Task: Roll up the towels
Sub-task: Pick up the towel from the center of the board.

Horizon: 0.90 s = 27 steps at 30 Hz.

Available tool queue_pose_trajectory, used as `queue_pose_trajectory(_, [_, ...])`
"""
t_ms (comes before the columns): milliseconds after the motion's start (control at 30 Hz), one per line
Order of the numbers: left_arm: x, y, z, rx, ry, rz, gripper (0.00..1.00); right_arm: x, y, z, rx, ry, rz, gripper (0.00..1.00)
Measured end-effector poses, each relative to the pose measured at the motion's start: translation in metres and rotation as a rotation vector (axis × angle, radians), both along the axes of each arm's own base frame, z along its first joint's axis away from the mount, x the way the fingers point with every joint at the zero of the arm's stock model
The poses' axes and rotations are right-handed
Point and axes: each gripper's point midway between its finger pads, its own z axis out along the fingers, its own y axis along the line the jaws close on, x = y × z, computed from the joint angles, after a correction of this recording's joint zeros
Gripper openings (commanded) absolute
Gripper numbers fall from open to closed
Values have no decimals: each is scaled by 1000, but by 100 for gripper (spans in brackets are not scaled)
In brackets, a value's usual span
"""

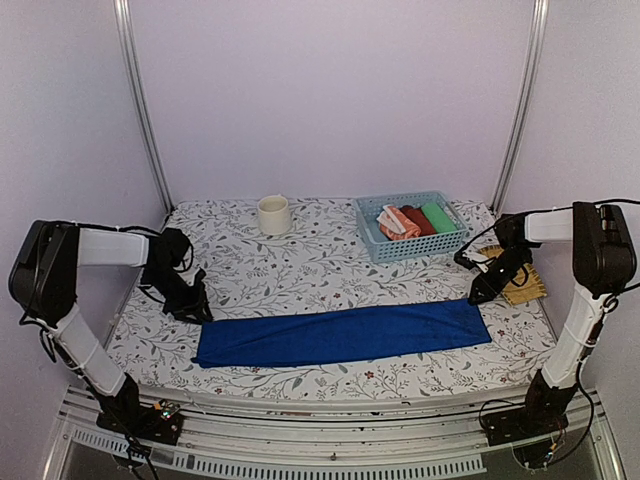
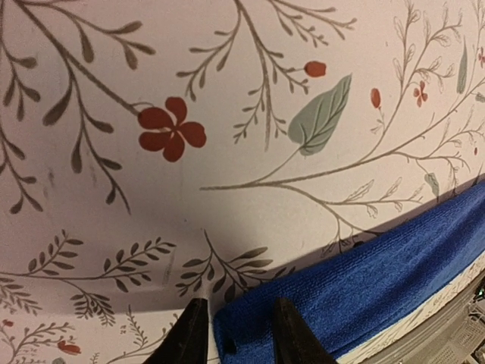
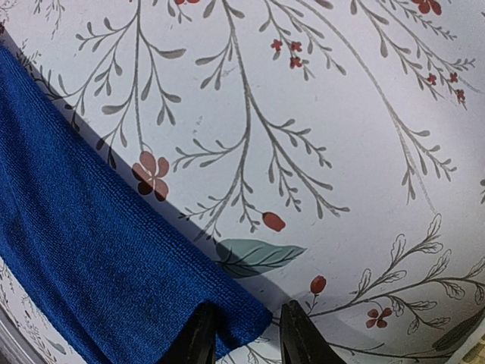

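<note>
Blue towel (image 1: pixel 340 337) corners between both end effectors' (image 2: pixel 239 309) (image 3: pixel 248 309) tips

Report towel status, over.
Left gripper open, fingers astride left corner of flat royal blue cloth towel. Right gripper open, astride right corner. Towel not rolled yet. Cream mug, blue plastic basket behind, apart.

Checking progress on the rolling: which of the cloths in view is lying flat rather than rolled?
The royal blue towel, spread as a long flat strip on the table; the orange-salmon printed roll, red roll and green roll sit in the basket.
</note>
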Motion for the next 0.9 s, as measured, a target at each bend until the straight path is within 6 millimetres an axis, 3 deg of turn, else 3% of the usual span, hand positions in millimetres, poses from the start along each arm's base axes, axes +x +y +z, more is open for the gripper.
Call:
queue_pose_trajectory(333, [-7,5,12,-18,-32,38,34,0,1,0,4,2,1,32])
queue_pose_trajectory(600, [-9,4,4,-21,-15,40,22,0,1,0,4,2,1,29])
queue_pose_trajectory(767, [-4,0,-2,-40,-16,31,20,-1,1,-1,8,4,1,27])
queue_pose_trajectory(900, [-1,-1,-5,-41,-15,27,11,-1,2,-1,10,5,1,21])
